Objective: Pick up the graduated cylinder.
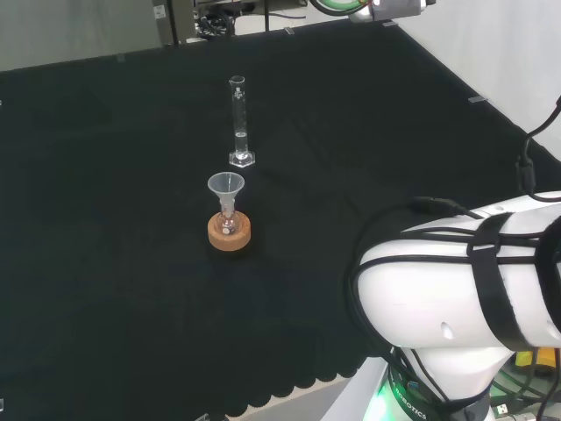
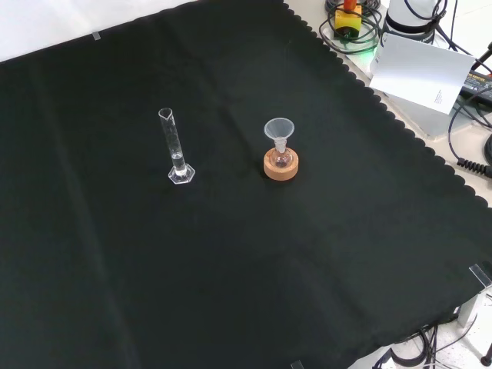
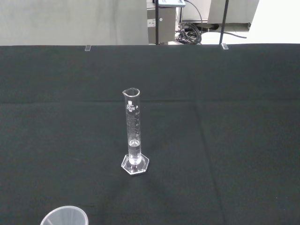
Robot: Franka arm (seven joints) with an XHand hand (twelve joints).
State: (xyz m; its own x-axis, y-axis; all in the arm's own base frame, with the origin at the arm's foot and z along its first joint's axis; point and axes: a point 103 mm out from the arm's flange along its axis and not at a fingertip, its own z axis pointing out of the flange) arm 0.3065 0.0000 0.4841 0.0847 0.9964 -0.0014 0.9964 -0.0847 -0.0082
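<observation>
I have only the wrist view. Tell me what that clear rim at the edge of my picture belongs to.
Observer: It is the mouth of a funnel. The front view shows it set in a small flask that sits on a cork ring.
Operator: Give me its place relative to the graduated cylinder.
Observer: In the front view the graduated cylinder stands upright to the left of the funnel, apart from it, with bare black cloth between them.
Operator: Report where the arm sits.
Observer: In the head view the arm's white links are at the lower right, over the near edge of the cloth and away from both pieces.
</observation>
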